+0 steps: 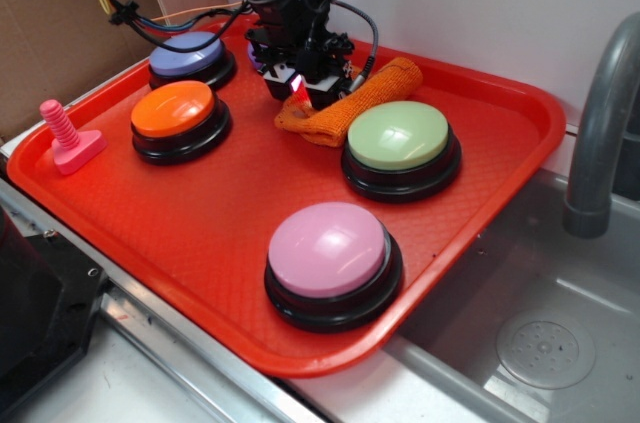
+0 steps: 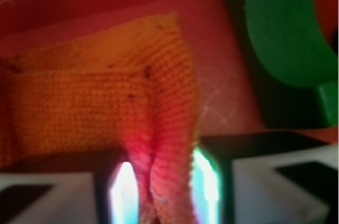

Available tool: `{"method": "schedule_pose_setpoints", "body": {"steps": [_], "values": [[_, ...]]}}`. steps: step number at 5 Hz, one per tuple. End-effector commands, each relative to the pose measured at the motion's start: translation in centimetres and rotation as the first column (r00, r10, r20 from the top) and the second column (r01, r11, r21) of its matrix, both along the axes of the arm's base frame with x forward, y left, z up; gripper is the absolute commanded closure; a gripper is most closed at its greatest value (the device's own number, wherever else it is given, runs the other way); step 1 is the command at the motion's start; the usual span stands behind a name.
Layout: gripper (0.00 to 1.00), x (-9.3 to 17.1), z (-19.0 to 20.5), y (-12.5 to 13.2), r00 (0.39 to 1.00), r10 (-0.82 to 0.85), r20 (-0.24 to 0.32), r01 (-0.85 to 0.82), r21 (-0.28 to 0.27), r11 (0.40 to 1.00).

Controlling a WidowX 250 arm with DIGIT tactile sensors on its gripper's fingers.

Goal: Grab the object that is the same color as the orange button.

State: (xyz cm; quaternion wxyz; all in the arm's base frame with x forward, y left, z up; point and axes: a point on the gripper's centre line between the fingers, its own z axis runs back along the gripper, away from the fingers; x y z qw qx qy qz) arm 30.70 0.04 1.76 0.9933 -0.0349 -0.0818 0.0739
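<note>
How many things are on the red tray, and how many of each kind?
Round dome buttons on black bases: 4 (orange, purple, green, pink)
Fuzzy orange cloth rags: 1
Pink plastic screw toys: 1
Dark green objects: 1
Total: 7 things on the red plastic tray, with the robot gripper closing on the rag.

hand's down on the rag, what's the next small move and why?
Probably finish closing on the rag. The wrist view shows a fold of the rag between the fingers, but the hand isn't shut on it yet. The rest of the rag lies on the tray beside the green button.
</note>
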Motion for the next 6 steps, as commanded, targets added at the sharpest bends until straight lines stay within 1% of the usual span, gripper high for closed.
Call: {"method": "schedule_pose_setpoints", "body": {"steps": [1,2,3,4,5,6], "values": [[1.0,-0.3,1.2,-0.5,1.0,-0.011,0.027,0.01,0.011,1.0],[1.0,-0.6,2.0,-0.9,0.999,-0.037,-0.009,0.037,0.039,0.999],[1.0,-1.4,5.6,-0.4,0.994,-0.105,-0.029,0.106,0.008,0.994],[1.0,-3.4,9.9,-0.1,0.994,-0.097,-0.051,0.099,0.028,0.995],[1.0,-7.0,13.3,0.0,0.992,-0.089,-0.09,0.09,0.001,0.996],[1.0,-9.6,14.9,-0.1,0.99,-0.074,-0.123,0.075,-0.001,0.997]]}}
